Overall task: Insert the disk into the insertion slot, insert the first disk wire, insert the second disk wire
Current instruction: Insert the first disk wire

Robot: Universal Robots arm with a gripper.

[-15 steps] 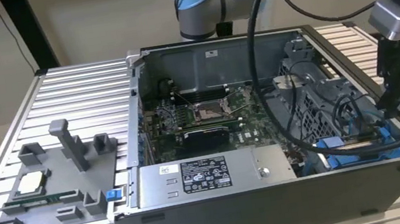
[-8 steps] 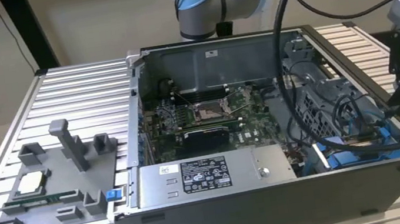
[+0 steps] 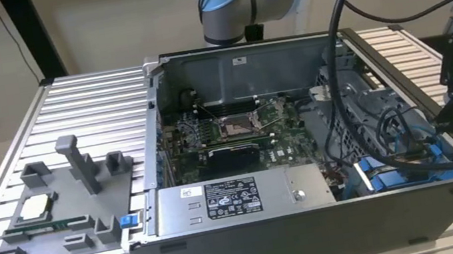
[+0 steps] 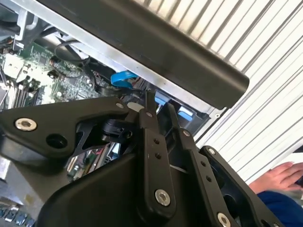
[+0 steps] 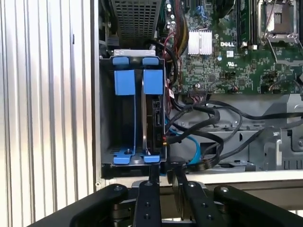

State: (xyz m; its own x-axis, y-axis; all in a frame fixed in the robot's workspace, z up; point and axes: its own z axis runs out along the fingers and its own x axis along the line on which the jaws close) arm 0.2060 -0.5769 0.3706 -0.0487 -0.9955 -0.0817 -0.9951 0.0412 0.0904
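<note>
The gripper (image 5: 164, 176) sits closest in the first wrist view, its black fingers (image 5: 154, 172) drawn nearly together just over the computer case's (image 3: 315, 235) rim, with nothing visibly between them. Just beyond that rim lies the insertion slot (image 5: 108, 118), blue rails standing inside it. The disk (image 5: 155, 113) stands on edge in the bay, beside the black cables (image 5: 208, 142) and the motherboard (image 5: 222, 52).
</note>
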